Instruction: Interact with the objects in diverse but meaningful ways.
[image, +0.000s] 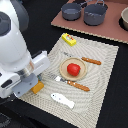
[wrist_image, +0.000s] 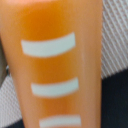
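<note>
A mock dining setup: woven placemat (image: 102, 75), plate (image: 82, 74) with cutlery, grey pots (image: 85, 12), toy food.

A smooth, slightly glossy plastic look is shown by the orange gripper finger; a coarse woven cloth texture by the placemat (image: 102, 75); matt grey metal by the pots (image: 86, 12); wood by the cutlery handles (image: 79, 86)

Bulky white arm (image: 17, 47), grey joint bands.

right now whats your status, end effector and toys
End effector down at mat edge, jaw opening and grip unclear. Wrist view filled by an orange gripper finger. Tomato on plate. Yellow packet, white fish untouched on mat.
</note>
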